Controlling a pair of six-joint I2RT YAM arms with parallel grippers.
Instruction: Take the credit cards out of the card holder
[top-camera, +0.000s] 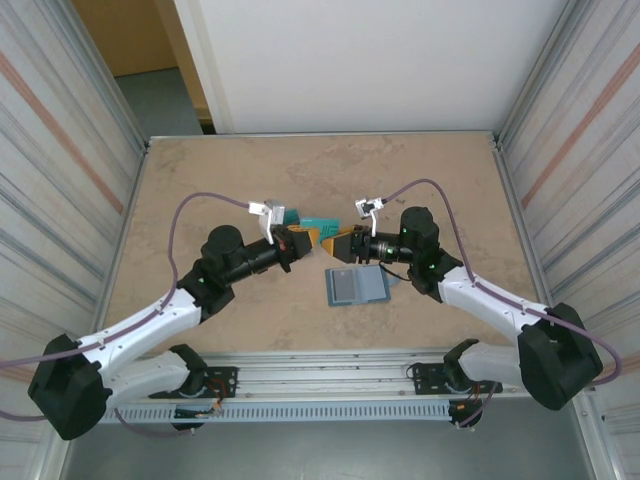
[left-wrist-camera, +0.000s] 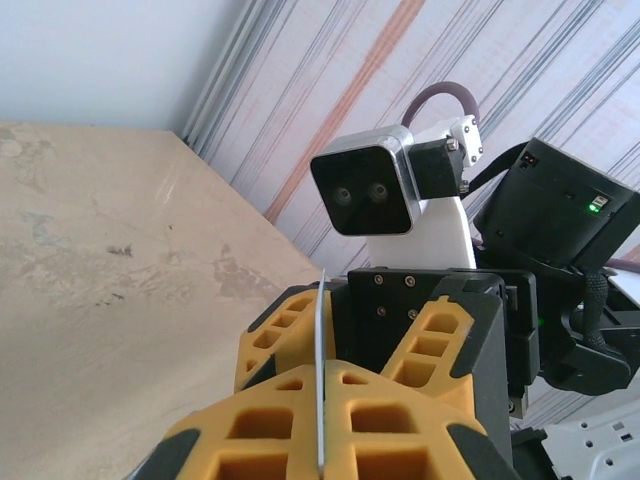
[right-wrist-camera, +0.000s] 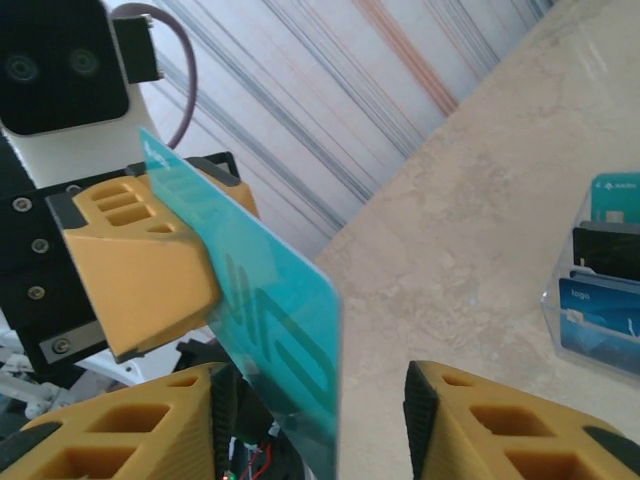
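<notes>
No word or number can be read with certainty. The teal card (right-wrist-camera: 270, 330), close up in the right wrist view, carries a darker teal figure of bent parallel bands and no letters. Three more cards lie farther off on the counter (right-wrist-camera: 480, 230). A second teal card (right-wrist-camera: 617, 200) has a small white mark and a line of tiny white print at its top. Below it is a black card (right-wrist-camera: 608, 250), then a blue card (right-wrist-camera: 600, 312) with a short white word, too small to make out.
</notes>
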